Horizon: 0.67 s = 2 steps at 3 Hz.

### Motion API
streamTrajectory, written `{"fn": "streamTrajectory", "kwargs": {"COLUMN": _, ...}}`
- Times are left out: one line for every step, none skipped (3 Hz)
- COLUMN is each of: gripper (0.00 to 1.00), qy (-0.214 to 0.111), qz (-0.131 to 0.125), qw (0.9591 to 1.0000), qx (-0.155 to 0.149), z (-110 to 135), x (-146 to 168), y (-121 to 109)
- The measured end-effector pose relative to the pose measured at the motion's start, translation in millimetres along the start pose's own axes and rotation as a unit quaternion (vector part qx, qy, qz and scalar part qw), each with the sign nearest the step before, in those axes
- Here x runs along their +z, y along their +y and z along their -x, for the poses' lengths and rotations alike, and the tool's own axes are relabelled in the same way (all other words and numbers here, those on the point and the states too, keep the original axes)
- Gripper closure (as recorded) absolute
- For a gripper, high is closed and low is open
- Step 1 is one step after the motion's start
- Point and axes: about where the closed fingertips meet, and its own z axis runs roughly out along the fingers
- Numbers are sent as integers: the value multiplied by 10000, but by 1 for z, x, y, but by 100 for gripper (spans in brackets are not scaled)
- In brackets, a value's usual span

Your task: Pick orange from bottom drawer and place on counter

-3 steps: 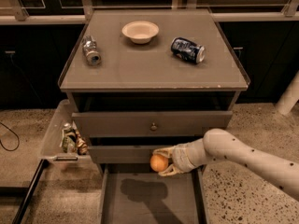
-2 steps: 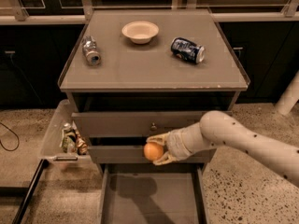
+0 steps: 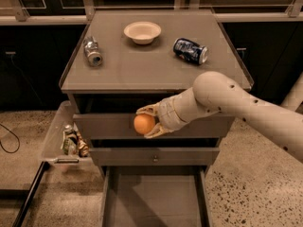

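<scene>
My gripper [image 3: 147, 123] is shut on the orange [image 3: 144, 124], a small round fruit held between the two pale fingers. It hangs in front of the upper drawer face, just below the counter's front edge and well above the bottom drawer [image 3: 154, 197]. The bottom drawer is pulled out and its flat interior shows nothing in it. The counter [image 3: 142, 65] is the flat grey-brown top of the cabinet. My cream arm reaches in from the right.
On the counter stand a cream bowl [image 3: 142, 32], a silver can [image 3: 92, 51] lying at the left and a dark blue can [image 3: 190, 50] lying at the right. A clear side bin [image 3: 57, 136] with small items hangs at the cabinet's left.
The gripper has lifted the orange up from just above the bottom drawer to the level of the upper drawer, and shifted slightly left.
</scene>
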Motion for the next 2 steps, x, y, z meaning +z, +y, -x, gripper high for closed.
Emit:
{"fn": "streamTrajectory", "kwargs": {"gripper": 100, "qy": 0, "qz": 0, "qw": 10000, "qx": 0, "z": 0, "x": 0, "y": 0}}
{"fn": "streamTrajectory", "kwargs": {"gripper": 100, "qy": -166, "qz": -18, "qw": 9997, "qx": -201, "z": 13, "x": 3, "y": -3}}
